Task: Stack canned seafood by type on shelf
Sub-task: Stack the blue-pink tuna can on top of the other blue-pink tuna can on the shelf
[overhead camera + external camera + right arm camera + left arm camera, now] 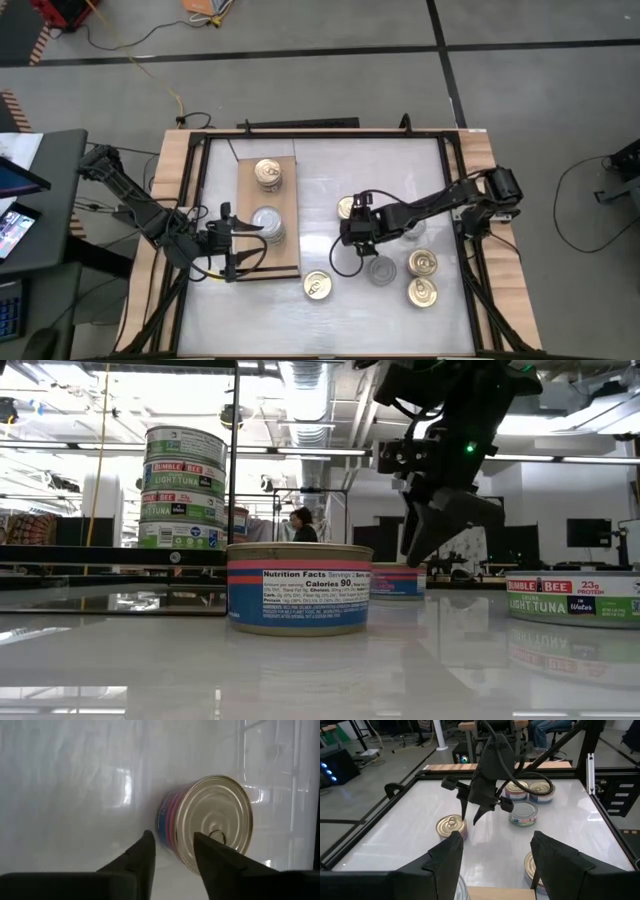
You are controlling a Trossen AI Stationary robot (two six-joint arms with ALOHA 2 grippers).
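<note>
Right gripper [172, 850] fingers parted, empty; gold-topped tin [207, 822] just beyond fingertips, seemingly untouched.

Bumble Bee tin [572, 598], Nutrition Facts tin [299, 601]

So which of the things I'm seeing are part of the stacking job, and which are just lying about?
Part of the job:
- shelf
- gold-topped stack and silver-topped stack on it
- loose tins on the table, e.g. gold-topped tin, silver-topped tin
- right tool, over the table
- left tool, by the shelf

Lying about:
- yellow cable on the floor
- tablet, off the table
</note>
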